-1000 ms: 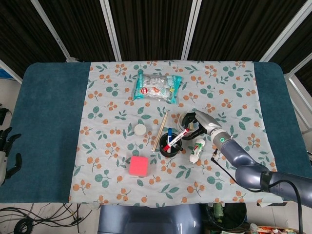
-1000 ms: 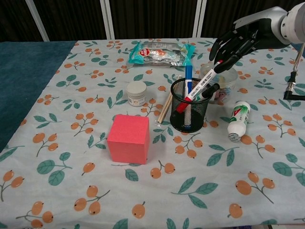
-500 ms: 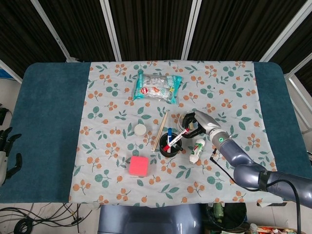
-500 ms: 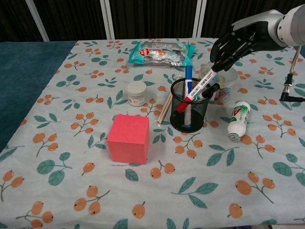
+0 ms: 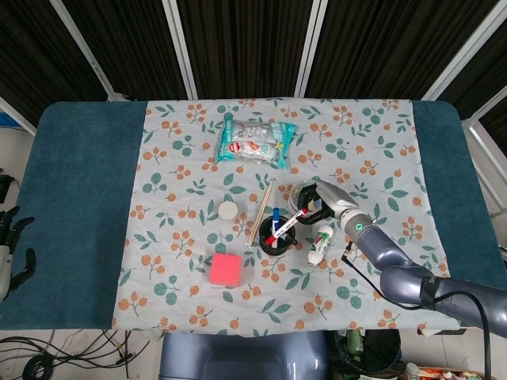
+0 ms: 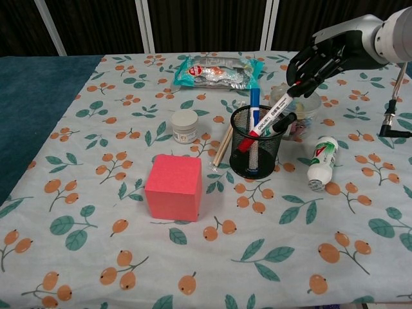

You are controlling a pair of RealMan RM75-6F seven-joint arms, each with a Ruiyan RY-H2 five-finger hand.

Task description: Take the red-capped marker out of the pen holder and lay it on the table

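The left hand (image 5: 9, 245) rests off the table's left edge, fingers apart, holding nothing. The marker (image 6: 265, 125) leans in the holder (image 6: 254, 152), its red cap low inside. The right hand (image 6: 317, 59) pinches its upper end, probably to lift it out.

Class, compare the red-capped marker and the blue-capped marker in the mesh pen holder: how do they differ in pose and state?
The red-capped marker leans steeply to the right with its red cap down inside the pen holder; the blue-capped marker stands nearly upright, cap up. The right robot hand has its fingers at the red-capped marker's upper end; nothing touches the blue-capped marker. Both stick out above the holder's rim.
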